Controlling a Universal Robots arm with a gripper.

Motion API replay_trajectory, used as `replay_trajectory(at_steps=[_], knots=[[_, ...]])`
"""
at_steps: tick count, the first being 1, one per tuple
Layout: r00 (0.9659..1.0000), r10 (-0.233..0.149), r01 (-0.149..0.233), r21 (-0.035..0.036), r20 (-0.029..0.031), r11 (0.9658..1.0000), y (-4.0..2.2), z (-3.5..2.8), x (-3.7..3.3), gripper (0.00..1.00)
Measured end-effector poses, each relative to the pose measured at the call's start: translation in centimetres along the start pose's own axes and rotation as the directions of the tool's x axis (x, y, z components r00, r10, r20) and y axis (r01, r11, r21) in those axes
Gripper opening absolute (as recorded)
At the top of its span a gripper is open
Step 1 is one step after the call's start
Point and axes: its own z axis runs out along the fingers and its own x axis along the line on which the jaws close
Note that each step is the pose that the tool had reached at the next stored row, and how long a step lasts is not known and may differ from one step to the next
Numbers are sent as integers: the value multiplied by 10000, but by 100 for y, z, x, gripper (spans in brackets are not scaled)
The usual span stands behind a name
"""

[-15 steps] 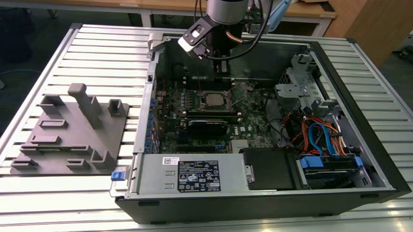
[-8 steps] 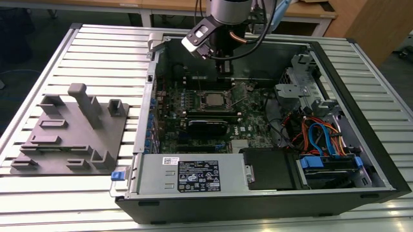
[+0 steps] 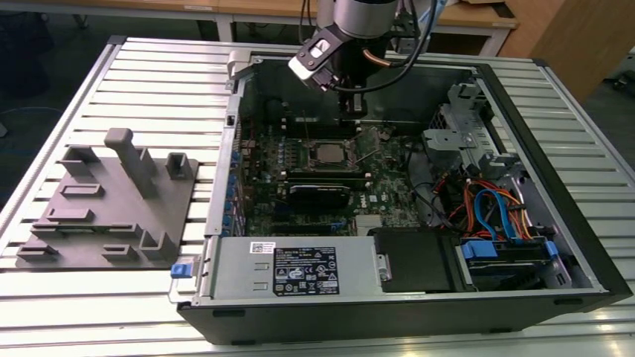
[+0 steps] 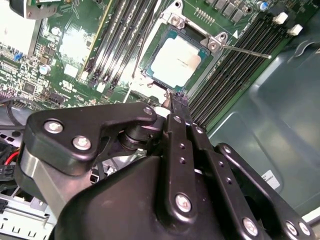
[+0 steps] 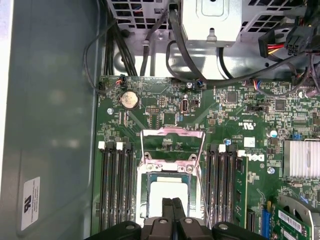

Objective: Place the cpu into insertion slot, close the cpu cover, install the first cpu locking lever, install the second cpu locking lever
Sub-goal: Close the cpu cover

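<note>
- Since the cpu [image 5: 169,192] lies flat in the slot [image 5: 143,196], the placing looks done, and closing the cover [image 5: 172,131] seems to be the step in hand.
- The cover stands open, hinged back on the side of the slot away from the jaws, with its frame clear of the cpu.
- The jaws are pressed together with nothing between them. Their fingertips [image 5: 167,207] hang over the slot's near edge; I cannot tell whether they touch the cpu.
- Closing would call for a push on the cover's free bar, swinging it down over the slot without scraping the cpu.
- A thin lever [image 4: 246,52] juts from the slot's corner across the memory slots [image 4: 225,82] and looks unlatched.
- Memory slots flank the slot closely on two sides, so there is little room to move sideways.
- The case wall [image 5: 50,125] lies beyond one bank, and the cables [image 5: 150,45] are well beyond the cover.
- The space straight above the slot is open.
</note>
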Motion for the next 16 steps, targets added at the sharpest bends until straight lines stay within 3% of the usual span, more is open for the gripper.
replay_trajectory(at_steps=[16], knots=[[10000, 0, 0, 1, 0, 10000, 51, 1, -1, 10]])
